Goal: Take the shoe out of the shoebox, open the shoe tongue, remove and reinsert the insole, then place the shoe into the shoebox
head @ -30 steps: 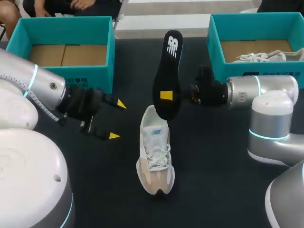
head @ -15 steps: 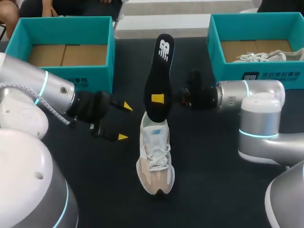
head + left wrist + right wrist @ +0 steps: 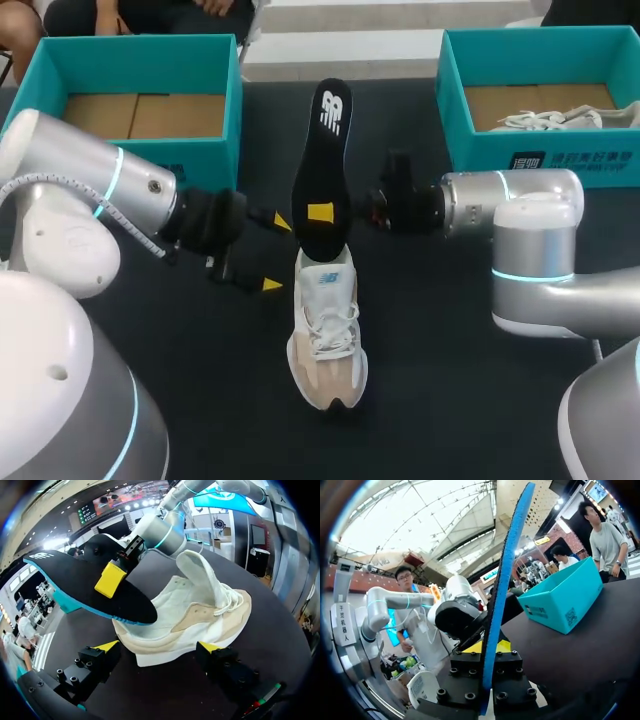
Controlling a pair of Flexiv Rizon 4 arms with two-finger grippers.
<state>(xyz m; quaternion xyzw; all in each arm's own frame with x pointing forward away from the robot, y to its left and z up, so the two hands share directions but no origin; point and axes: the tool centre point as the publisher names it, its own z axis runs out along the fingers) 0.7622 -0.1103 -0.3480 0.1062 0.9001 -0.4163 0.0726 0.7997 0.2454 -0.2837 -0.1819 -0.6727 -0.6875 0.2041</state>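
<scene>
The right gripper (image 3: 322,213) clamps the black insole (image 3: 325,140), a white logo at its far end; the left gripper (image 3: 276,254) stands wide open, holding nothing, beside the shoe (image 3: 328,330).

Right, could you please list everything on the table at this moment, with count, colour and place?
shoe: one, white and beige, standing mid-table, toe toward the robot.
insole: one, black with a teal edge, held upright over the shoe's heel end.
left shoebox: one, teal, far left corner, brown floor showing.
right shoebox: one, teal, far right corner.
second shoe: one, white, lying in the right shoebox.
table: one, black.
left gripper: one, yellow-tipped, open, beside the shoe's heel, not touching it.
right gripper: one, yellow-tipped, shut on the insole near its lower end.
</scene>
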